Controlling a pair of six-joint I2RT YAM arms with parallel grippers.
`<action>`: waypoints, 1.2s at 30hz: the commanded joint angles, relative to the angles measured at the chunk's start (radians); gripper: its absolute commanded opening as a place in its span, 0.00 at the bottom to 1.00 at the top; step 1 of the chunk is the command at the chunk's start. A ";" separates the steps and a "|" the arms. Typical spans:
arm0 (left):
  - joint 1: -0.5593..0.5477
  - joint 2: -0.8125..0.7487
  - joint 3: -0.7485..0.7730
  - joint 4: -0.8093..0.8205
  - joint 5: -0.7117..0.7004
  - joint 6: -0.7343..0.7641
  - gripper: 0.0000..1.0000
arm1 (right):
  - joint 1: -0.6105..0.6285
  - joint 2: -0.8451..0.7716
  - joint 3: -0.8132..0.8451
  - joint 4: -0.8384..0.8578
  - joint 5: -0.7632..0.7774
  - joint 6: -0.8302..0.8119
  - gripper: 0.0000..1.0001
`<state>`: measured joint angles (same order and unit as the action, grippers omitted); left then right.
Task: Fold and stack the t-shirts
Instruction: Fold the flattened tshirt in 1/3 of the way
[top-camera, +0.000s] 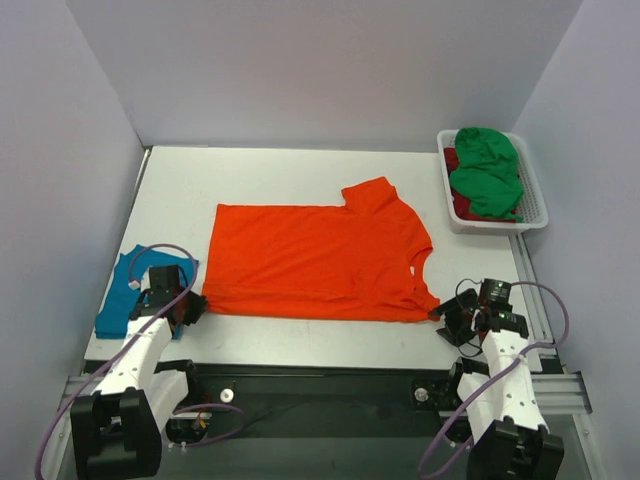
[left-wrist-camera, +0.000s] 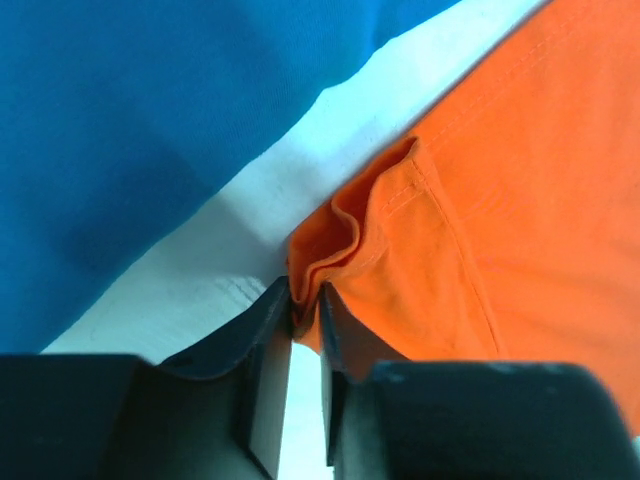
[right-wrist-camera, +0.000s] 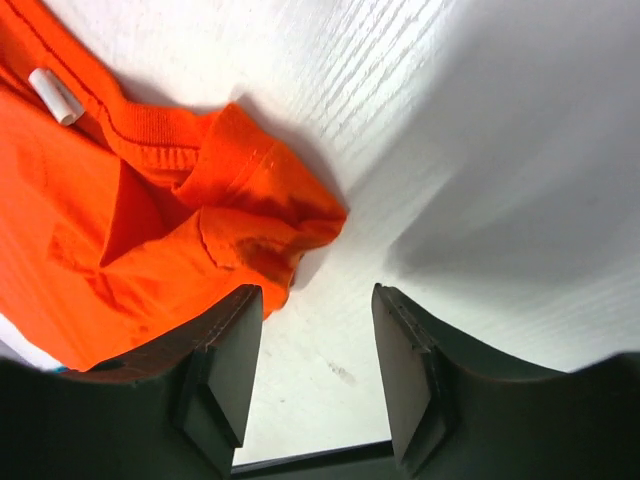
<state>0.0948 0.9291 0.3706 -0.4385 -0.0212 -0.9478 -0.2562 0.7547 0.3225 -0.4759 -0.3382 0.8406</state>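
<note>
A bright orange t-shirt (top-camera: 320, 262) lies spread across the middle of the white table, one sleeve sticking up at the back. My left gripper (top-camera: 192, 311) is shut on its near left corner; the left wrist view shows the bunched orange hem (left-wrist-camera: 345, 230) pinched between the jaws. My right gripper (top-camera: 447, 322) is open just right of the shirt's near right corner (right-wrist-camera: 270, 225), with bare table between its jaws. A folded teal blue t-shirt (top-camera: 125, 300) lies at the left edge under my left arm and shows in the left wrist view (left-wrist-camera: 150, 130).
A white slatted basket (top-camera: 534, 205) at the back right holds a crumpled green shirt (top-camera: 487, 172) over a dark red one (top-camera: 458, 200). Grey walls close in the table on three sides. The table's near edge (top-camera: 320, 362) runs just in front of both grippers.
</note>
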 joint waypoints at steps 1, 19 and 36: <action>0.006 -0.039 0.014 -0.046 -0.010 0.021 0.30 | -0.008 -0.073 0.030 -0.138 0.007 -0.018 0.50; -0.013 -0.112 0.151 -0.062 0.010 0.072 0.36 | 0.058 0.112 0.165 0.075 0.145 -0.087 0.40; -0.171 0.080 0.099 0.050 -0.129 0.027 0.35 | -0.044 0.281 0.030 0.228 0.079 -0.052 0.43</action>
<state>-0.0708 0.9943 0.4812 -0.4335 -0.0795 -0.9089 -0.2722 1.0538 0.3786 -0.1902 -0.3061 0.8127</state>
